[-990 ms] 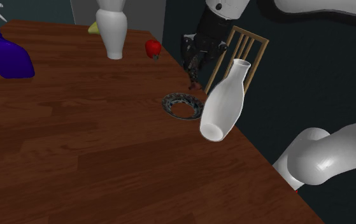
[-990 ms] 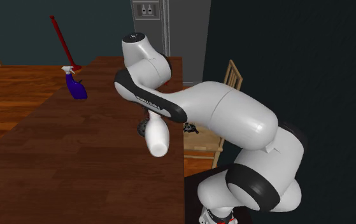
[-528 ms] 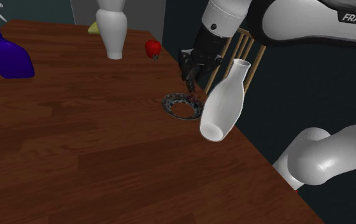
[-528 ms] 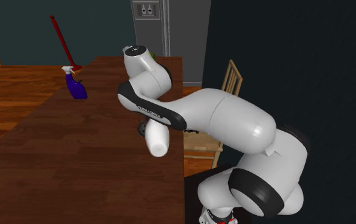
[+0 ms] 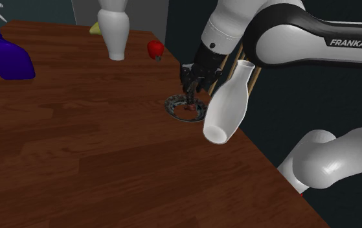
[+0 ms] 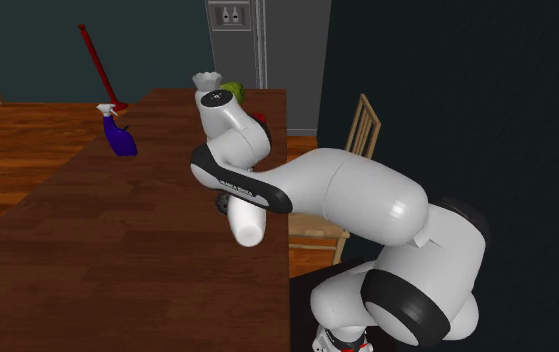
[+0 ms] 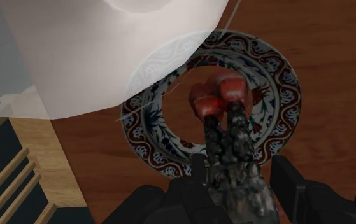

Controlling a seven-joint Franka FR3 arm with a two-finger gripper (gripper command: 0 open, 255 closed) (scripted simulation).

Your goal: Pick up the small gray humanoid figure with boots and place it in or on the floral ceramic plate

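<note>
My gripper [image 5: 190, 89] is shut on a small dark grey figure [image 7: 235, 147] with red boots [image 7: 220, 95]. The figure hangs boots-down between the fingers, directly over the floral plate [image 7: 278, 83]. In the shoulder view the figure [image 5: 191, 99] reaches down to just above the plate [image 5: 175, 107], which lies near the table's right edge. A tilted white bottle [image 5: 228, 107] stands close beside the plate and covers part of its rim in the wrist view. In the second exterior view the arm hides the gripper and the plate.
Further back on the brown wooden table [image 5: 76, 149] stand a purple spray bottle [image 5: 4, 55], a white vase [image 5: 114, 32] and a small red object [image 5: 155, 48]. A wooden chair [image 5: 256, 48] stands just past the table's edge, behind the arm.
The gripper has come down and moved slightly to the shoulder view's left, carrying the figure from above the table's edge to just over the plate. The bottle has not moved.
</note>
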